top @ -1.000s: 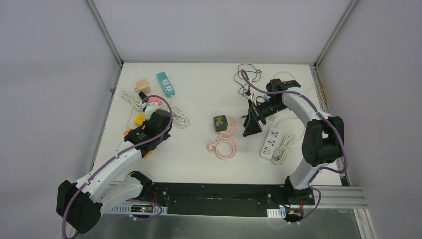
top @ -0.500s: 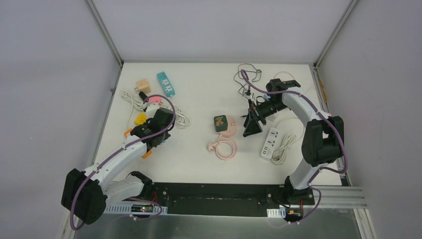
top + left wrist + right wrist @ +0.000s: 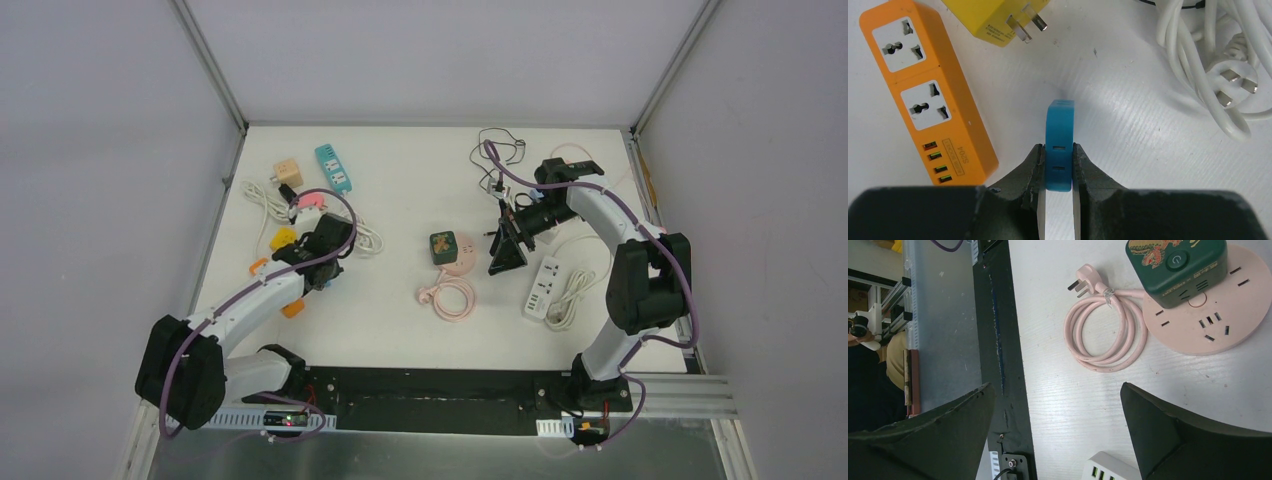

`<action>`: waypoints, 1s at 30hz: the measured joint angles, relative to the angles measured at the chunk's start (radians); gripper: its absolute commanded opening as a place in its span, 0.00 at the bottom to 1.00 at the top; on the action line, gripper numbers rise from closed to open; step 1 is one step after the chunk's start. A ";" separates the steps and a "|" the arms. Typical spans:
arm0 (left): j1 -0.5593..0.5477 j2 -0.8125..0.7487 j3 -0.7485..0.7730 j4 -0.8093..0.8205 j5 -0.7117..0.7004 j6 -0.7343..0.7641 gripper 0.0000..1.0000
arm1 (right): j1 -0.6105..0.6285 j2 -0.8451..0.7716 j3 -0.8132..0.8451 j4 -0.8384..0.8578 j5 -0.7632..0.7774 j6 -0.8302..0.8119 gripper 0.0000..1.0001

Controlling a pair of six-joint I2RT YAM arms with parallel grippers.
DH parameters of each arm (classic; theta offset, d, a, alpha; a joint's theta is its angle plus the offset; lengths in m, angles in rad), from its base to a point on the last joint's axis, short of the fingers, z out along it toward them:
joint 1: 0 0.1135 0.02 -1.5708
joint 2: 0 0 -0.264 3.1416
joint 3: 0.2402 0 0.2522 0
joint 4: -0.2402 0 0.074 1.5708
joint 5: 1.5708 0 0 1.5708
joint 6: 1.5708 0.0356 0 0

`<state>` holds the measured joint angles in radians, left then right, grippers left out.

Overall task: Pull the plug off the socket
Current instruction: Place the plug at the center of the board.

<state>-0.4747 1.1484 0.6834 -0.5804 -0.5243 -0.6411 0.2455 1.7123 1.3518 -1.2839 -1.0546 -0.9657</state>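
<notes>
My left gripper [image 3: 1058, 165] is shut on a small blue plug [image 3: 1060, 135], held just above the white table, apart from the orange socket strip [image 3: 923, 90] to its left. In the top view the left gripper [image 3: 320, 258] is at the table's left, and the orange strip [image 3: 293, 308] is mostly hidden under the arm. My right gripper [image 3: 1055, 390] is open and empty, near a pink round socket [image 3: 1218, 315] that carries a green cube adapter [image 3: 1175, 265]. The right gripper also shows in the top view [image 3: 508, 252].
A yellow plug [image 3: 998, 17] lies just beyond the orange strip. A coiled white cable [image 3: 1218, 65] lies to the right. A teal strip [image 3: 333, 168] and a beige cube [image 3: 288, 172] sit far left. A white strip [image 3: 541, 287] lies by the right arm. Black cables [image 3: 497, 150] lie at the back.
My left arm has swung its elbow and base link to the right, and its gripper has shifted slightly farther and right. The right arm has not moved.
</notes>
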 measured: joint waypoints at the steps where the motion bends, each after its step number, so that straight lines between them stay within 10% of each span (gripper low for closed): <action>1: 0.006 0.008 0.000 0.005 0.000 0.000 0.00 | 0.000 0.000 0.000 0.000 0.000 0.000 1.00; 17: 0.077 0.227 0.102 0.036 -0.088 0.000 0.11 | 0.000 0.000 0.000 0.000 0.000 -0.001 1.00; 30: 0.077 0.355 0.185 -0.034 -0.120 0.006 0.58 | 0.000 0.000 0.000 -0.007 0.000 -0.009 1.00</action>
<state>-0.3973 1.5036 0.8688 -0.6144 -0.6445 -0.6346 0.2455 1.7126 1.3518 -1.2911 -1.0546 -0.9749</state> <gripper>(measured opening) 0.517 0.996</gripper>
